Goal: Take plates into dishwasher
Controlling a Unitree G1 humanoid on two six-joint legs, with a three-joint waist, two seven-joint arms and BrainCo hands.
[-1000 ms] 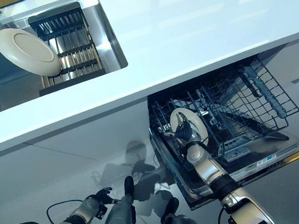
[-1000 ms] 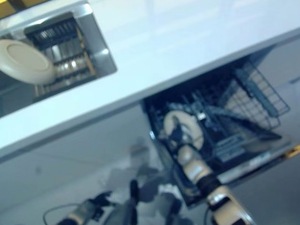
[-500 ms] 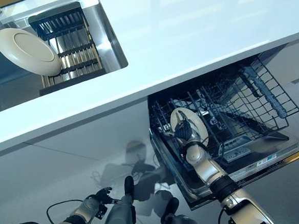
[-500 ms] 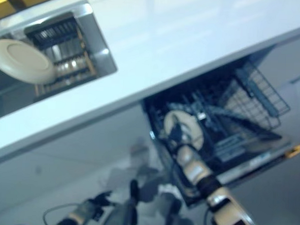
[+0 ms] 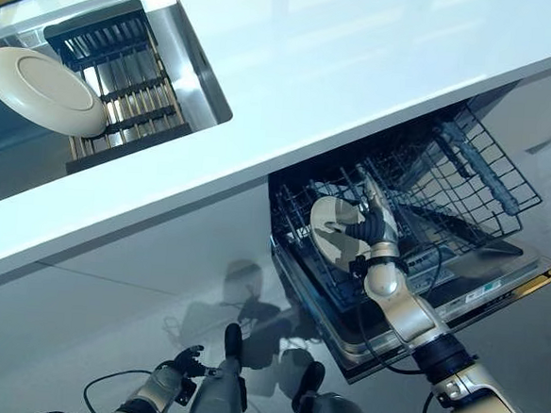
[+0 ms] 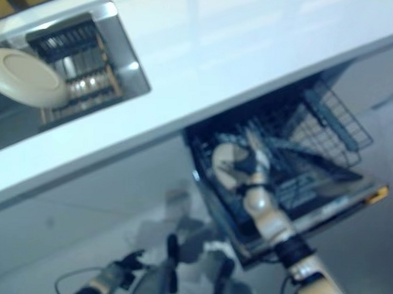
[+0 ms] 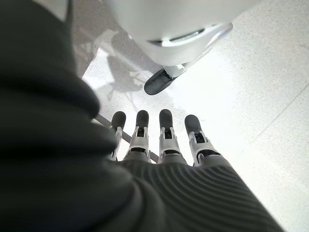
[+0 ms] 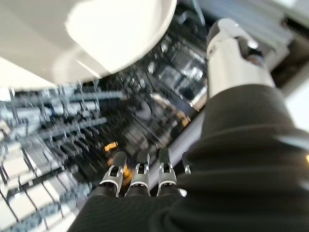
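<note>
Down at lower right of the head views, your right hand (image 5: 373, 228) sits inside the pulled-out dishwasher rack (image 5: 466, 187), just beside the cream plate (image 5: 331, 227) that stands on edge among the tines at the rack's left end. From the right wrist view the fingers (image 8: 139, 170) look straight and apart, closed on nothing, with the plate's rim (image 8: 116, 34) across from them and apart; so judge that plate as already seated and let go. The relation your coming move turns on is the other plate (image 5: 40, 91): it leans tilted against the dark drying rack (image 5: 115, 72) in the sink (image 5: 187, 54) at upper left of the frame, its broad face turned up and toward you, well apart from the right hand and across the white bench (image 5: 361, 71). Your left hand (image 5: 181, 370) hangs low at bottom left over the floor, fingers (image 7: 166, 133) relaxed and holding nothing, and it is on the sink's side. It is probably the better arm to reach with, taking the plate by its lower rim.
</note>
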